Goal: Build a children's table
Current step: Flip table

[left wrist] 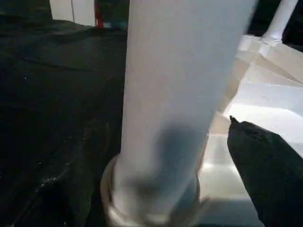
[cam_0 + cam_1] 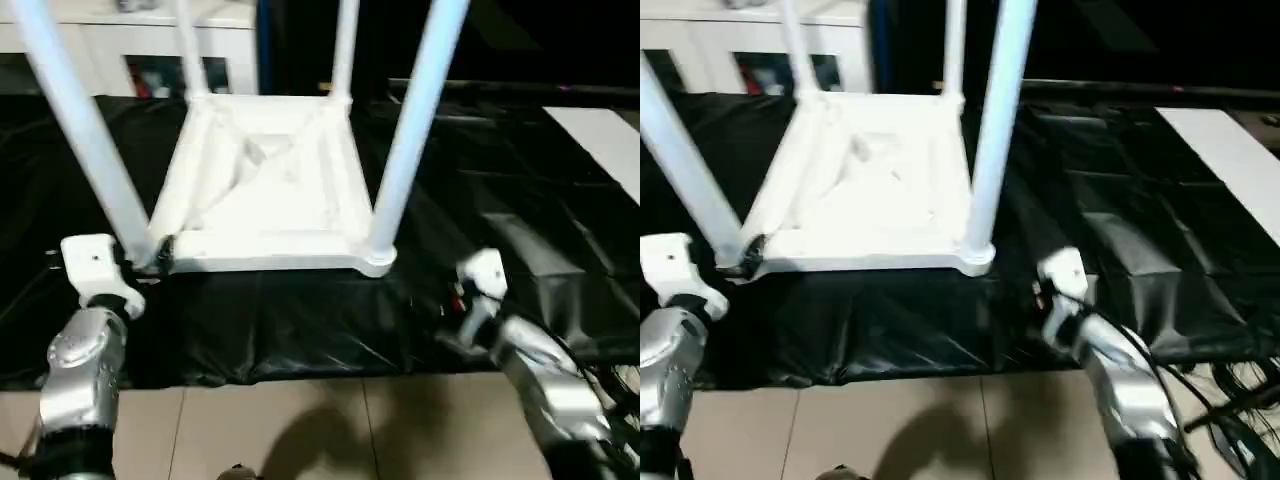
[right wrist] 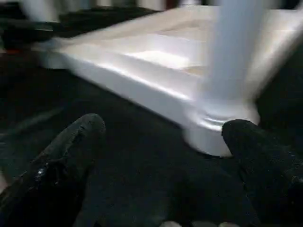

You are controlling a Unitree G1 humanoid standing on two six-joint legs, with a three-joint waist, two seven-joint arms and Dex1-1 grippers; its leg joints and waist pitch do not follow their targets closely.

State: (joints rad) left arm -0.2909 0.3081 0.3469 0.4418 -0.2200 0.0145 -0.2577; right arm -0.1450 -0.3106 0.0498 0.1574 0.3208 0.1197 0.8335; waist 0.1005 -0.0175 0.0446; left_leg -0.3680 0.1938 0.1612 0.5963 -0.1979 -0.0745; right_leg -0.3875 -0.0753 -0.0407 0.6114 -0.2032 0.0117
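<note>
1. Left end effector [image 2: 150, 255] is seated at the near-left corner socket of the children's table [image 2: 265, 185], at the base of the near-left leg [image 2: 85, 130]. It is released, not clenched on the leg: in the left wrist view one black finger [image 1: 267, 175] is seen beside the leg, the other is hidden.
2. Right end effector [image 3: 163, 142] is released, fingers spread wide, nothing between them; it is held just short of the near-right corner socket [image 3: 213, 130], not touching.
3. Children's table is laid upside down on the desk [image 2: 300, 320], which is covered in black sheeting. Four legs are stood up in the corner sockets; the near-right leg [image 2: 410, 130] and the two far legs are cut off by the frame top.
4. Ribbed underside is seen from the head views; the wrist views add the close-up socket seating, with the near-left leg base sunk in its ring [image 1: 151, 208].
5. White cabinet [image 2: 130, 45] is seen behind the desk, a white panel [image 2: 600, 135] at the far right, loose cables [image 2: 1240, 400] by the right forearm, tiled floor [image 2: 300, 430] in front.
</note>
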